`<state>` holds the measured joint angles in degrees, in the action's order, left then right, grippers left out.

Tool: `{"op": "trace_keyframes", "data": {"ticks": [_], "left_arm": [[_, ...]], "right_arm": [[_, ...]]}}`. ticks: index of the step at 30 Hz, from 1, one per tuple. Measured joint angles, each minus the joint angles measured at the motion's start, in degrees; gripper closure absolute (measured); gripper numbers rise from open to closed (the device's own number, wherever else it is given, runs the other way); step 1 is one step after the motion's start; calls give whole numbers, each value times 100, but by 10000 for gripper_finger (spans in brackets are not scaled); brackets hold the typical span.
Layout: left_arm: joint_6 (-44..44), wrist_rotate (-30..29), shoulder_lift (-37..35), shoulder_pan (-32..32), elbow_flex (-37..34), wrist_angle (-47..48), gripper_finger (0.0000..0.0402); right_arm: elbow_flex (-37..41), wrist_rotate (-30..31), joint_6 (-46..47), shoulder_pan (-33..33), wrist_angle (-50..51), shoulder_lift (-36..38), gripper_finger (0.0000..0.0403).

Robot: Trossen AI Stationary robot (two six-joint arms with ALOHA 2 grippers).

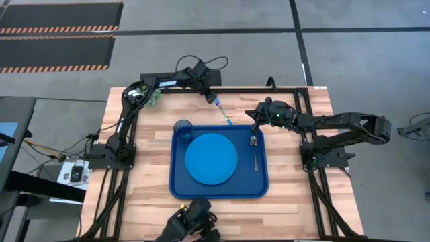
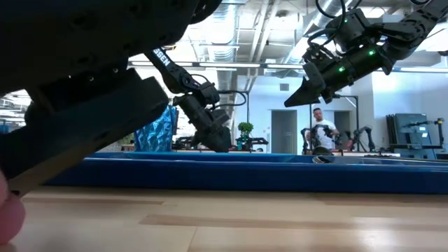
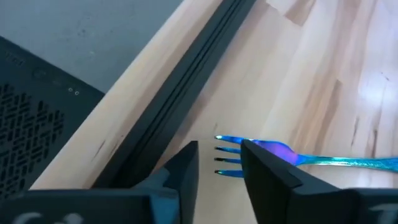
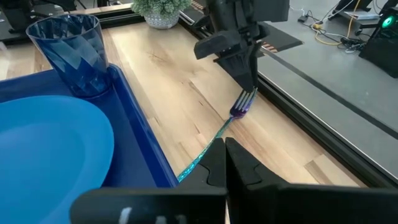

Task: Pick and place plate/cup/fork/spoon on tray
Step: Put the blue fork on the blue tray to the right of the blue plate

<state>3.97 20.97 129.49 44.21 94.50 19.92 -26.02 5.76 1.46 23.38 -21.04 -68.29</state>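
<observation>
The left end effector (image 1: pixel 213 98) is hovering over the pale wood-grain counter (image 1: pixel 295 202), its fingers parted around the glittery teal fork's (image 4: pixel 214 142) tines. The ribbed cup (image 1: pixel 183 128), smooth round plate (image 1: pixel 211 158) and spoon (image 1: pixel 255 149) are lying in the glossy rimmed tray (image 1: pixel 177 181). The right end effector (image 1: pixel 255 126) is hanging clenched above the spoon.

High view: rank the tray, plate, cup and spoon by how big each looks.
1. tray
2. plate
3. and 4. cup and spoon: unsure. The cup covers more area; the spoon is longer but thin.
</observation>
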Motion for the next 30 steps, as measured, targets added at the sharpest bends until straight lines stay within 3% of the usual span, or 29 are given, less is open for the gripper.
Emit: {"op": "trace_keyframes", "data": {"ticks": [16,30], "left_arm": [[562,190,0,-57,-47,-24,395],[590,82,0,33,183,-66,401]], "right_arm": [[0,-133,1,0,2,0,397],[0,-133,125,0,105,0,397]]}}
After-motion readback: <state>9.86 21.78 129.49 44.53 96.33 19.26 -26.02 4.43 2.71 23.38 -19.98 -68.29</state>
